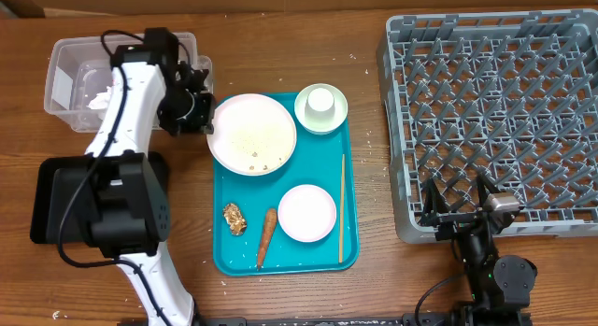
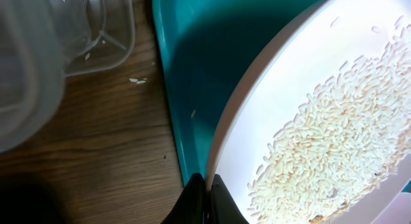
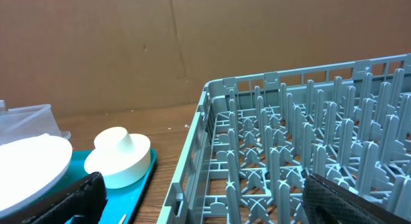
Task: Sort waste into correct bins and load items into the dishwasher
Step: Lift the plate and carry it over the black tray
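There's the left gripper point(image 2: 205, 184) clamped tight on the thin rim of the plate point(image 1: 252, 133) at the teal tray's point(image 1: 234, 256) top-left corner: stiff, slick, maybe breakable, so keep it level or the loose rice point(image 2: 334, 140) slides, while the right gripper point(image 1: 458, 207) gapes empty right of the tray.

The left arm point(image 1: 131, 102) hides most of the black tray point(image 1: 39, 203).

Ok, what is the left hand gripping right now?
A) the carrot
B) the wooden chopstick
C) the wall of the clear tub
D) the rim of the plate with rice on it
D: in the left wrist view the left hand is pinched shut on the rim of the plate that holds the rice.
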Action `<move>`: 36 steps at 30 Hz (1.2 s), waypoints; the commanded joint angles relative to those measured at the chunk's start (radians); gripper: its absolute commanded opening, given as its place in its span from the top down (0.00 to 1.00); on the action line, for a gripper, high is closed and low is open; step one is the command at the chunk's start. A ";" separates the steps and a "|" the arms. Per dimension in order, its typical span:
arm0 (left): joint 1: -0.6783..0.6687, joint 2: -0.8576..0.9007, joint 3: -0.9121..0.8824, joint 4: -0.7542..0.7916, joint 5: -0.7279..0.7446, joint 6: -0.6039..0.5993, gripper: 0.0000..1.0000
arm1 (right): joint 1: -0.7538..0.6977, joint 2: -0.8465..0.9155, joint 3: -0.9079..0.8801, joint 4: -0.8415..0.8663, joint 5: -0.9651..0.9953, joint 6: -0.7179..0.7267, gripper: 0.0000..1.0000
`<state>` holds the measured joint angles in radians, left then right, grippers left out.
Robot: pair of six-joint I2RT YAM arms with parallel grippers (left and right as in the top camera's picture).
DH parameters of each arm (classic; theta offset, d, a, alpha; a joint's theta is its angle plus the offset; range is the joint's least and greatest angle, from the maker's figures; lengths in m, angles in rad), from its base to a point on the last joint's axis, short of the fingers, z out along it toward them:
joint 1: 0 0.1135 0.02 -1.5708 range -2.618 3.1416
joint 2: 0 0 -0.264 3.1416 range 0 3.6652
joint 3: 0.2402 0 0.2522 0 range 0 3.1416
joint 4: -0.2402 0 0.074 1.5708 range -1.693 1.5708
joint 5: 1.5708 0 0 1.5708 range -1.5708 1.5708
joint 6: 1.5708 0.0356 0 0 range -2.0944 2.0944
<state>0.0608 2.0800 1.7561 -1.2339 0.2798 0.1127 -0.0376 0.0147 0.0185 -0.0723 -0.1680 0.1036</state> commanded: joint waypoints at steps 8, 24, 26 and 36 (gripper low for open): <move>0.044 -0.138 0.028 -0.063 0.144 0.040 0.96 | 0.006 -0.011 -0.010 0.004 0.002 0.000 0.00; 0.323 -0.338 0.028 -0.108 0.103 -0.147 0.96 | 0.006 -0.012 -0.010 0.004 0.002 0.000 0.00; 0.401 -0.338 0.028 -0.125 0.123 -0.166 0.96 | 0.006 -0.011 -0.010 0.004 0.002 0.000 0.00; 0.626 -0.338 0.028 -0.187 0.130 -0.258 0.96 | 0.006 -0.011 -0.010 0.004 0.002 0.000 0.00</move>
<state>0.6273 1.7672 1.7607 -1.4021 0.3748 -0.0799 -0.0376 0.0147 0.0185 -0.0723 -0.1684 0.1036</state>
